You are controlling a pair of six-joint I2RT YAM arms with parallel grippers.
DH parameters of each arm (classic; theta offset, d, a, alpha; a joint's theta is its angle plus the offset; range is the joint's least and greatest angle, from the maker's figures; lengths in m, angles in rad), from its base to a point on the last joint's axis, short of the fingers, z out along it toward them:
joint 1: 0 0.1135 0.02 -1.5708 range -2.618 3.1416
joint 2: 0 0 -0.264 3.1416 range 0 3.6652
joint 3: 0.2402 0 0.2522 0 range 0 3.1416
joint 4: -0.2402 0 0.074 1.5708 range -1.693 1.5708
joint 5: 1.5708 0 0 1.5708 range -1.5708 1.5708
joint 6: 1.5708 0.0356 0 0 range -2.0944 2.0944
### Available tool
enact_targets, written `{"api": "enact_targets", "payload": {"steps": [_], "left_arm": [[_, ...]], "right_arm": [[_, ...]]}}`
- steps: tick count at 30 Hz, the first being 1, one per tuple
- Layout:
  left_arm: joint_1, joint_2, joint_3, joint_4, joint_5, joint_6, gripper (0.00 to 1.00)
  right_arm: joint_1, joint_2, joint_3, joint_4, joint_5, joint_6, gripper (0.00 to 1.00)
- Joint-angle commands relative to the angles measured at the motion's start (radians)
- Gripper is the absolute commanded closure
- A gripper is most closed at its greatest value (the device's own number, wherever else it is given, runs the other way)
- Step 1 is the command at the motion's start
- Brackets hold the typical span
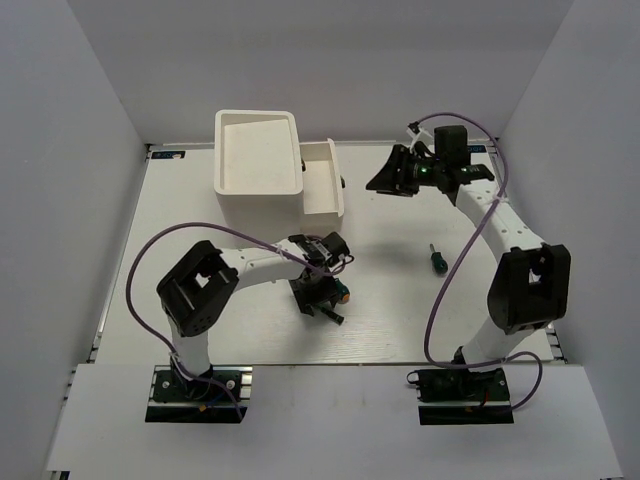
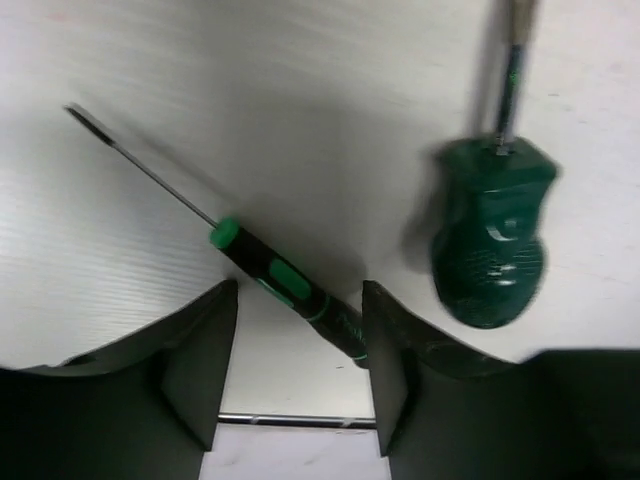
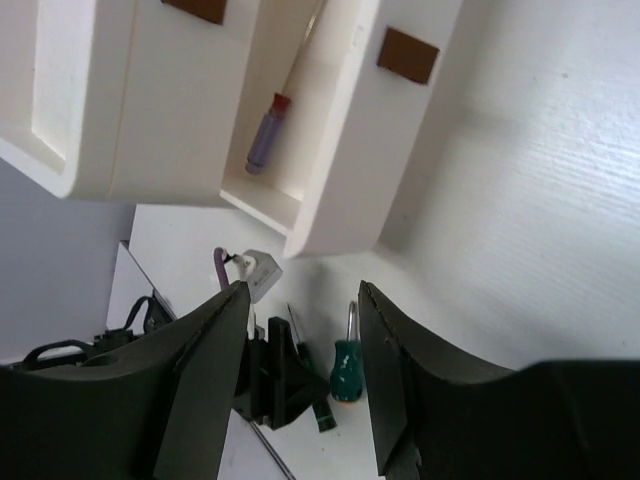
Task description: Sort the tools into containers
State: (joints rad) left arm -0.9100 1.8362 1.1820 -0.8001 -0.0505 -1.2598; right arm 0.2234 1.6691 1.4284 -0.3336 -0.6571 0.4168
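Observation:
The white container stands at the back left with one drawer pulled out. A purple-handled screwdriver lies in that drawer. My left gripper is low over the table and open, straddling the handle end of a thin black-and-green screwdriver, which touches the right finger. Beside it lies a stubby green screwdriver. In the top view my left gripper is at table centre. My right gripper hovers right of the drawer, and the right gripper is open and empty.
Another stubby green screwdriver lies alone on the table right of centre. Brown knobs mark the drawer fronts. White walls enclose the table on three sides. The left arm's purple cable loops over the left side.

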Motion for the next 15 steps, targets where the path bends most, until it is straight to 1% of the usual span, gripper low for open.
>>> {"api": "enact_targets", "payload": {"steps": [1,2,3,6,7,9,10,11,12,13,14,15], "left_arm": [[-0.021,0.061,0.04,0.033,-0.052,-0.024,0.38],[-0.03,0.061,0.041,0.033,-0.052,-0.024,0.45],[-0.03,0.072,0.051,0.024,-0.04,-0.024,0.66],[-0.052,0.052,0.051,0.006,-0.04,-0.015,0.89],[-0.052,0.041,0.042,-0.008,-0.04,-0.015,0.92],[-0.064,-0.006,0.042,-0.034,-0.04,0.01,0.98],[-0.076,-0.023,0.051,-0.05,-0.049,0.023,1.0],[-0.088,-0.043,0.051,-0.072,-0.049,0.036,1.0],[-0.089,-0.081,0.086,-0.086,-0.061,0.063,1.0],[-0.104,-0.1,0.105,-0.105,-0.078,0.077,1.0],[-0.113,-0.118,0.128,-0.122,-0.089,0.091,1.0],[-0.122,-0.133,0.18,-0.154,-0.119,0.123,1.0]], "right_arm": [[-0.025,-0.058,-0.061,0.028,-0.05,-0.023,0.46],[-0.035,-0.065,-0.068,0.025,-0.052,-0.027,0.46],[-0.047,-0.08,-0.077,0.022,-0.052,-0.042,0.46],[-0.071,-0.108,-0.111,-0.019,-0.042,-0.084,0.46],[-0.096,-0.114,-0.115,-0.045,-0.026,-0.113,0.46],[-0.107,-0.118,-0.115,-0.103,-0.007,-0.206,0.46],[-0.13,-0.115,-0.114,-0.119,0.0,-0.226,0.44],[-0.137,-0.12,-0.114,-0.166,0.005,-0.298,0.42],[-0.144,-0.12,-0.115,-0.188,0.022,-0.37,0.28],[-0.16,-0.124,-0.111,-0.214,0.042,-0.4,0.17],[-0.167,-0.131,-0.123,-0.254,0.072,-0.459,0.09],[-0.183,-0.137,-0.129,-0.26,0.109,-0.498,0.09]]}}
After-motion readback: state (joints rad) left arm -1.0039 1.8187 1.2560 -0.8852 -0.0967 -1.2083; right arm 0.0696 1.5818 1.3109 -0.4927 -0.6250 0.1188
